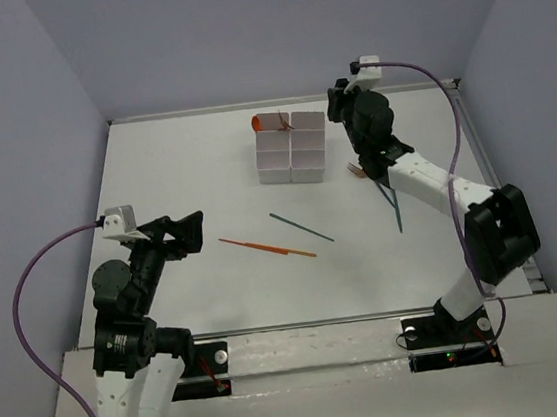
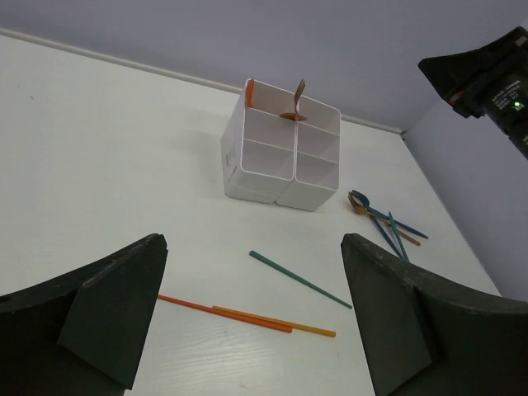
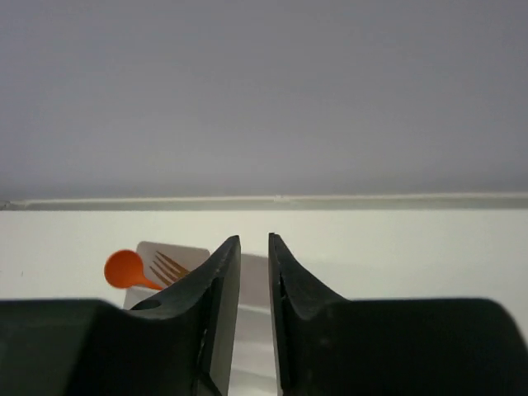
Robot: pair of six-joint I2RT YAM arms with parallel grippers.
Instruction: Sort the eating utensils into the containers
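The white six-compartment box (image 1: 276, 168) stands at the back middle of the table. An orange spoon (image 1: 264, 122) and a brown fork (image 1: 287, 122) stand in its back-left compartment. Both show in the right wrist view, the spoon (image 3: 124, 268) and the fork (image 3: 169, 266). Two orange sticks (image 1: 263, 247) and a teal stick (image 1: 301, 227) lie on the table in front of the box. Teal and brown utensils (image 1: 390, 201) lie in a pile to the right. My left gripper (image 1: 195, 228) is open and empty, left of the sticks. My right gripper (image 1: 335, 101) hovers right of the box, nearly shut with a narrow gap and nothing between the jaws.
Purple cables (image 1: 37, 296) run along both arms. Grey walls close the table at the back and sides. In the left wrist view the box (image 2: 264, 173), the orange sticks (image 2: 247, 316), the teal stick (image 2: 301, 279) and the pile (image 2: 379, 219) lie ahead of the open fingers.
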